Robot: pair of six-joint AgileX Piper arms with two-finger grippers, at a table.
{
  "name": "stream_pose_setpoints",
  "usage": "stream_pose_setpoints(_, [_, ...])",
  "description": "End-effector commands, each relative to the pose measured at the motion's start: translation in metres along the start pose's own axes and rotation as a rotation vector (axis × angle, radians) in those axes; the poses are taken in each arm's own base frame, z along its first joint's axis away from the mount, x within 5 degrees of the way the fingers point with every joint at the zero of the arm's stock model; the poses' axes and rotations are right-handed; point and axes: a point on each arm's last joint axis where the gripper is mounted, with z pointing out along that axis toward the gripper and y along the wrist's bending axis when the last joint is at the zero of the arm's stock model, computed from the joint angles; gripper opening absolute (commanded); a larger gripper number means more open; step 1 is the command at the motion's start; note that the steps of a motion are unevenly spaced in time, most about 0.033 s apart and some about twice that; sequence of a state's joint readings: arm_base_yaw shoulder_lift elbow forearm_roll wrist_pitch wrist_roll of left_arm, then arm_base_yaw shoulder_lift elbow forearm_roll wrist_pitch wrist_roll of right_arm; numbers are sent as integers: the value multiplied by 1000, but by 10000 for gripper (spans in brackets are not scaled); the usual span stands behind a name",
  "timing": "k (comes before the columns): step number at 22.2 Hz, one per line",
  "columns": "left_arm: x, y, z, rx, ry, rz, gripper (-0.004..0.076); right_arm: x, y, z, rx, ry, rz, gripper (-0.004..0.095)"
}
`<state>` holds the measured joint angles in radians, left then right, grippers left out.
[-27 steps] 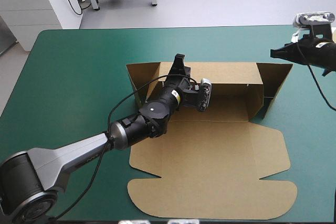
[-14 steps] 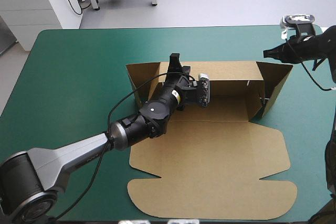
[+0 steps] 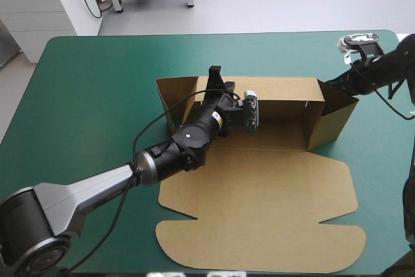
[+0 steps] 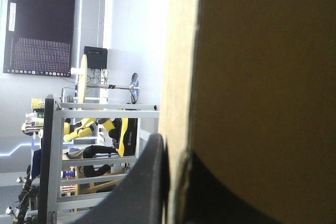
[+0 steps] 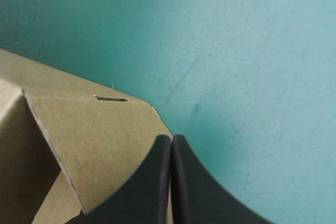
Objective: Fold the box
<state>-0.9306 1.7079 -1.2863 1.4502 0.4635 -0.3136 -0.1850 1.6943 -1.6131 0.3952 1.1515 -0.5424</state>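
The brown box [image 3: 259, 192] lies in the middle of the teal-green table [image 3: 97, 82], with its far wall standing up. The left gripper [image 3: 216, 72] is clamped on this wall's top edge. The right gripper [image 3: 327, 84], fingers pressed together with nothing between, is at the right side flap.

The box [image 3: 259, 192] lies on the teal-green table [image 3: 97, 82], lid flat toward the near edge, far wall raised. The left gripper [image 3: 216, 74] sits on that wall's top edge. The right gripper [image 3: 329, 85] touches its right-hand flap.
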Motion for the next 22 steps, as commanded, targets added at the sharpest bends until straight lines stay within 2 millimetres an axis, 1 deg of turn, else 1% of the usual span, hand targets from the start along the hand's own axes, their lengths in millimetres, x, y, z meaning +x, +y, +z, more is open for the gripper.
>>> stream_pose_setpoints(1, [-3,11,-10,-24,-11,-71,-8,5,15,-33,14,-60,-51,-15])
stream_pose_setpoints(5, [-3,12,-10,-26,-12,-67,-8,16,20,-40,32,-73,-69,-15])
stream_pose_setpoints(8, [-3,13,-10,-31,-14,-76,-8,21,21,-39,41,-53,-72,-15])
stream_pose_setpoints(10, [-4,14,-10,-42,-19,-103,-8,24,21,-38,31,-36,-70,-15])
stream_pose_setpoints(11, [-3,17,-10,-67,-15,-175,-8,25,21,-37,33,-28,-71,-15])
stream_pose_setpoints(12, [-4,20,-10,-80,-14,-212,-8,25,20,-37,39,-28,-74,-15])
stream_pose_setpoints(13, [-4,26,-12,-110,-16,-284,-8,24,19,-37,57,-40,-64,-15])
stream_pose_setpoints(16, [-5,33,-13,-145,-23,-296,-8,21,17,-37,78,-67,-59,-15])
stream_pose_setpoints(22, [-5,34,-13,-146,-25,-303,-8,14,12,-38,133,-143,-62,-15])
